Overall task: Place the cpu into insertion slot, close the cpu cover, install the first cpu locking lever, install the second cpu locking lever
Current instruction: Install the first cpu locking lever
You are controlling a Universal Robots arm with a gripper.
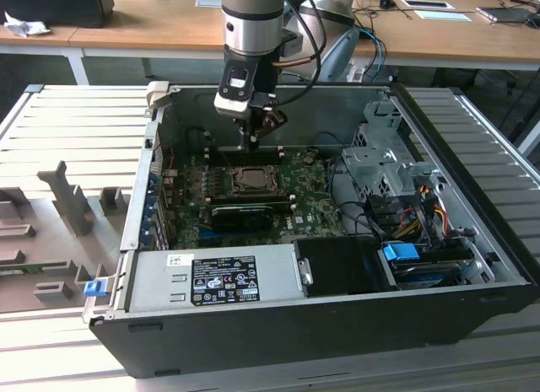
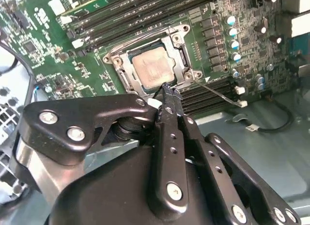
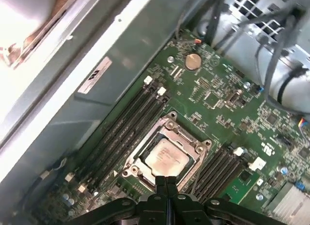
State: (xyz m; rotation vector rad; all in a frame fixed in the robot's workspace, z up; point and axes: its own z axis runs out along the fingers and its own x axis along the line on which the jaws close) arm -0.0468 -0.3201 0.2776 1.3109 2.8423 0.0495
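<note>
Hand [image 3: 166, 182] with fingers clenched together and empty, just above the near edge of the socket. The cpu [image 3: 166, 156] lies seated in the socket, with the cpu cover [image 3: 186, 139] lying flat around it. Beyond are the green motherboard [image 3: 218, 104] and the open computer case [image 1: 337, 324].

Silver-grey cylindrical arm [image 1: 251, 21] with a black band, black cables [image 1: 318, 51] alongside. Matte black gripper [image 2: 167, 89]; jointed fingers [image 2: 167, 152] fastened with silver screws [image 2: 48, 117].
</note>
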